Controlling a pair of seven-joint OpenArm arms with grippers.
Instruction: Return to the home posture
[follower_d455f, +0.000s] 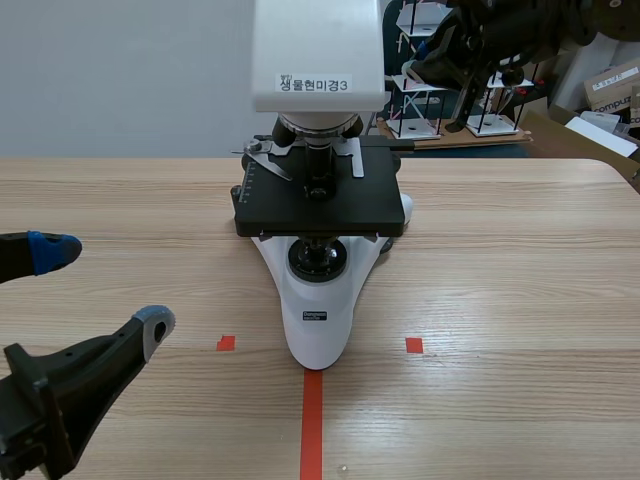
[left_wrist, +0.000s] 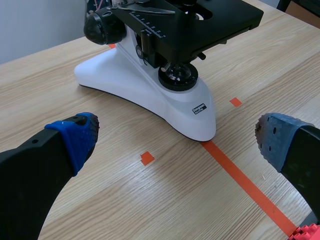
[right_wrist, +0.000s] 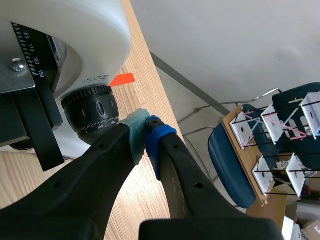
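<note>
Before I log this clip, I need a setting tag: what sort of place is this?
Probably a lab or teaching room set up for robot trials: a numbered biological microscope stands on a wooden table marked with orange-red tape, with stick-frame models and cardboard boxes behind.

Brightly, evenly lit from overhead; softly shadowed beneath the microscope stage (follower_d455f: 320, 208), toward 6 o'clock; faintly glossy on the white base (follower_d455f: 318, 325).

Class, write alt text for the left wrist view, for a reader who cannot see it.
A white microscope with a black stage stands on a wooden table, ahead of the arm's wide-open, blue-padded jaws. An orange-red tape line runs from its base toward them.
</note>
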